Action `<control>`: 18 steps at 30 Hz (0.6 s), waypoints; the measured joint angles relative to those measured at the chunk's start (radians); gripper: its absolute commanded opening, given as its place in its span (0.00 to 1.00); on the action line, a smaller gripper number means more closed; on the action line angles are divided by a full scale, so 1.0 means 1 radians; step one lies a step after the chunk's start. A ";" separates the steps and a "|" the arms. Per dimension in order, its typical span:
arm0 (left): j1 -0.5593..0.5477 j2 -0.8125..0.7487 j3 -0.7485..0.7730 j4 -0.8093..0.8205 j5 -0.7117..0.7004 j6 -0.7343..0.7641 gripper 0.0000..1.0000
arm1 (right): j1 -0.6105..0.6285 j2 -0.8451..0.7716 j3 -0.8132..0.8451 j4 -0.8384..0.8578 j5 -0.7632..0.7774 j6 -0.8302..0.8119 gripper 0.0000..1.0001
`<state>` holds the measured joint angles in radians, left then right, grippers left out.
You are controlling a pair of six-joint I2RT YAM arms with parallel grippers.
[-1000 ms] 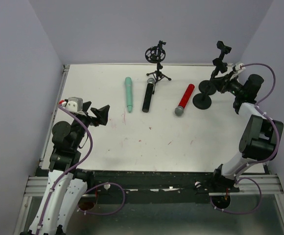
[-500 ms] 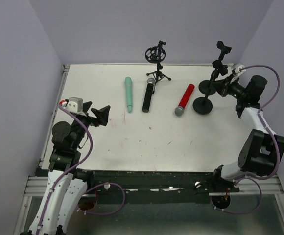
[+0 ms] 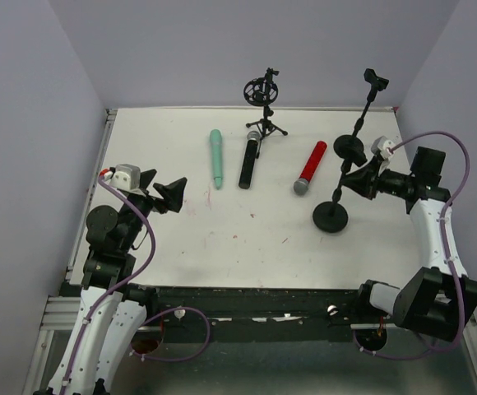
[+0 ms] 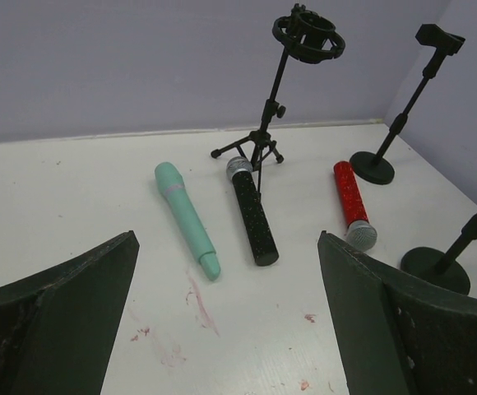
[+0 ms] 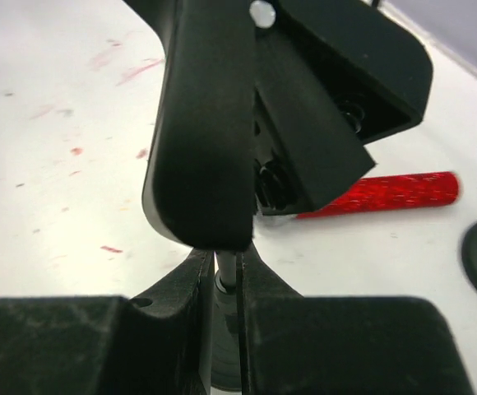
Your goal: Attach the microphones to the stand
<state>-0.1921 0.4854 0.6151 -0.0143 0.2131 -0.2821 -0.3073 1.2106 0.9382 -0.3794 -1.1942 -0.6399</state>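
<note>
Dragged toward lower centre, the black round-base stand (image 3: 331, 218) stays clamped by the right gripper (image 3: 349, 181); left gripper (image 3: 174, 192) gapes, all stick microphones (image 3: 248, 162) unattached.

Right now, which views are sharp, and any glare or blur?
Top external: even light, soft shadows, no glare. Left wrist: sharp on the teal-green stick microphone; the dark fingers of the open left gripper mask both lower corners. Right wrist: the right gripper is shut on the black round-base stand, whose clip head fills the frame out of focus; the red glittery microphone behind is blurred.
</note>
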 measured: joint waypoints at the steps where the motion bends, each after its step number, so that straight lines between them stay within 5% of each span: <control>1: 0.000 0.000 0.000 0.004 0.005 0.000 0.98 | 0.001 -0.014 0.001 -0.076 -0.023 -0.058 0.16; 10: -0.002 0.017 -0.001 0.056 0.086 -0.013 0.98 | 0.058 -0.044 -0.002 -0.506 -0.152 -0.465 0.19; 18: -0.005 0.069 -0.019 0.100 0.153 -0.060 0.98 | 0.077 -0.047 -0.024 -0.704 -0.166 -0.753 0.57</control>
<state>-0.1970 0.5549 0.5957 0.0856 0.3656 -0.3420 -0.2302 1.1633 0.9138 -1.0836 -1.3598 -1.3933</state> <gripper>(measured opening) 0.985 0.494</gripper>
